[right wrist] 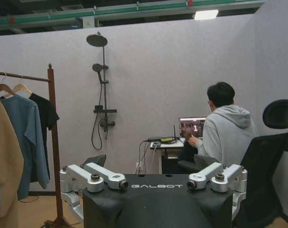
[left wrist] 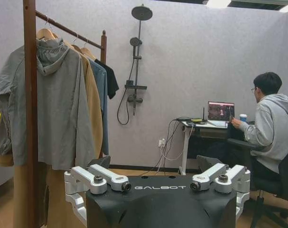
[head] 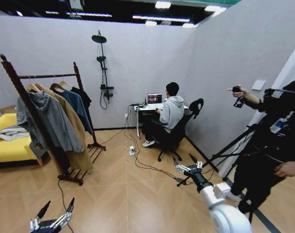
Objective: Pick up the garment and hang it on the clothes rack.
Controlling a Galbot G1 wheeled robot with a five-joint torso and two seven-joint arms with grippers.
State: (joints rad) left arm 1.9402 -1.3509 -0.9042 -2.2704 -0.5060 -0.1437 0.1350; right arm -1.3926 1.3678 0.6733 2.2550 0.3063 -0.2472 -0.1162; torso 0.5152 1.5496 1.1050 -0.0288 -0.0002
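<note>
Clothes rack (head: pixel 50 121) at left, w/ garments hung along its rail; sofa (head: pixel 8 145) behind it, far left. Shower stand (head: pixel 104 73) against back wall, right of rack. Desk (head: pixel 149 109) w/ laptop (head: pixel 154 98) further right, office chair (head: pixel 179 131) before it. Tripod (head: pixel 225 150) near right.

Open wooden floor (head: pixel 118 194) lies ahead, crossed by loose cables (head: pixel 142 162). The clothes rack (head: pixel 55 121) hangs crowded; a tripod (head: pixel 220 155) blocks the right.

A yellow sofa (head: pixel 6 145) sits left; a shower-head stand (head: pixel 103 68) stands against the back wall.
</note>
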